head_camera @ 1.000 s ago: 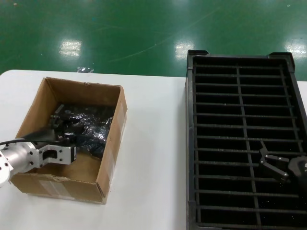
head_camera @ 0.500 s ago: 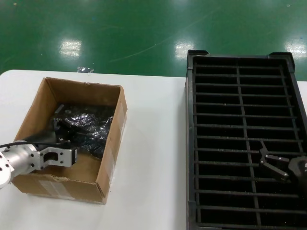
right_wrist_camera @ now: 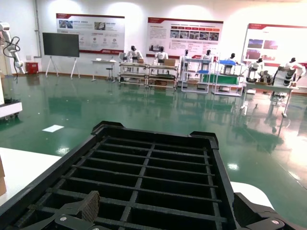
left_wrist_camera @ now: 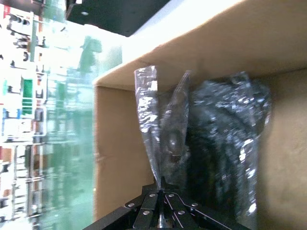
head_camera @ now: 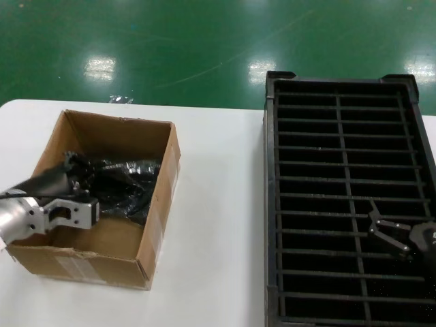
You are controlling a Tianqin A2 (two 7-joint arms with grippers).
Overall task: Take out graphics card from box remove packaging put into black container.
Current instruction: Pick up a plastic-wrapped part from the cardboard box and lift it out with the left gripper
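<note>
Far left, over the near-left corner of the box (head_camera: 102, 197): left gripper (head_camera: 68, 180), pressed together on a twisted corner of the packaging (left_wrist_camera: 153, 129), seen plainly in the left wrist view, where the fingers met on a pulled-up tail of clear film. Rest of the bag slumped dark and crinkled inside the cardboard, against the right-hand wall. Graphics card itself not discernible; presumably inside that shiny bundle, though not confirmable through the plastic. Box rested on the white tabletop (head_camera: 218, 204), well apart from the black container (head_camera: 347, 204) to the right. Above that crate, low near its right edge: right gripper (head_camera: 388, 235), fingers spread, holding nothing, idle.

Likely trouble: a pinch on thin film only, not on the board, so the plastic could stretch, tear or slide out of the grip under the card's weight during the lift. Could also snag on the box wall and drag the light box along.
</note>
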